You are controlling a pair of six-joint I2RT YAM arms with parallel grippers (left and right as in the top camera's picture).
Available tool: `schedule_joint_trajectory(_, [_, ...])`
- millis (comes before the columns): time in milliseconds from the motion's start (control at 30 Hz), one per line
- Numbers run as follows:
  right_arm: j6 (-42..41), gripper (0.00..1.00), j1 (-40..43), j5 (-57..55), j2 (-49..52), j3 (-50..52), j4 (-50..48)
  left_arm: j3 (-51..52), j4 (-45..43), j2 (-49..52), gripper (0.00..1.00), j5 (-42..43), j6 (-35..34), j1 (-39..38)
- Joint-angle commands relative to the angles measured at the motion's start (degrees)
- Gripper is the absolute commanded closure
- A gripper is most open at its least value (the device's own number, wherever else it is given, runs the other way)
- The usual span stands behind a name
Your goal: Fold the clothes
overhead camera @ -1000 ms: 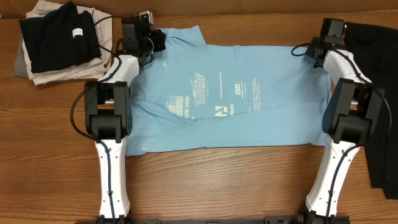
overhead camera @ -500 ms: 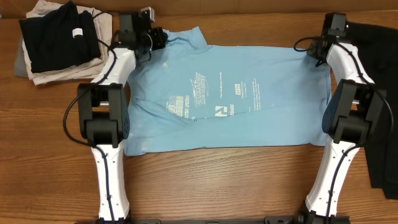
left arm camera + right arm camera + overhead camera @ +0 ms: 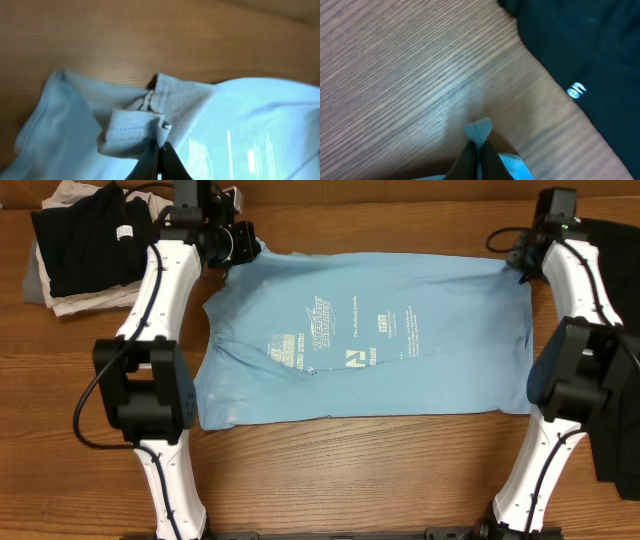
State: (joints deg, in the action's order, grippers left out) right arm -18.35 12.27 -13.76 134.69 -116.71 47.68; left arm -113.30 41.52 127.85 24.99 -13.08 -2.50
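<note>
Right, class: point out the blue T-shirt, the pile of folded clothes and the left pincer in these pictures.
blue T-shirt (image 3: 450,380): overhead view, plain fabric beside the white print.
folded pile (image 3: 85,240): overhead view, black garment on top.
left pincer (image 3: 159,149): left wrist view, fingertips shut on a shirt fold.

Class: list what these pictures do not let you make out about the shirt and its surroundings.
Overhead: the print on the shirt is too small to read.
Left wrist: blur hides seam detail near the left gripper.
Right wrist: the bottom edge cuts off the shirt behind the right gripper; the dark garment runs off frame.
</note>
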Motion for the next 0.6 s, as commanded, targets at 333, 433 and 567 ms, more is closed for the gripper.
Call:
schedule_joint_trajectory(333, [-5.75, 0.96, 3.26, 3.76, -9.79, -2.01, 13.79, -0.98, 23.89, -8.94, 0.96, -5.29, 2.82, 1.01])
schedule_joint_trajectory(433, [-5.77, 0.96, 3.23, 3.87, -10.27, -2.01, 16.83, -0.98, 28.87, -8.94, 0.96, -5.31, 2.84, 1.42])
schedule_joint_trajectory(567, [-6.32, 0.96, 3.23, 3.98, -10.75, -2.01, 20.65, -0.98, 32.76, -9.05, 0.96, -5.88, 4.11, 1.64])
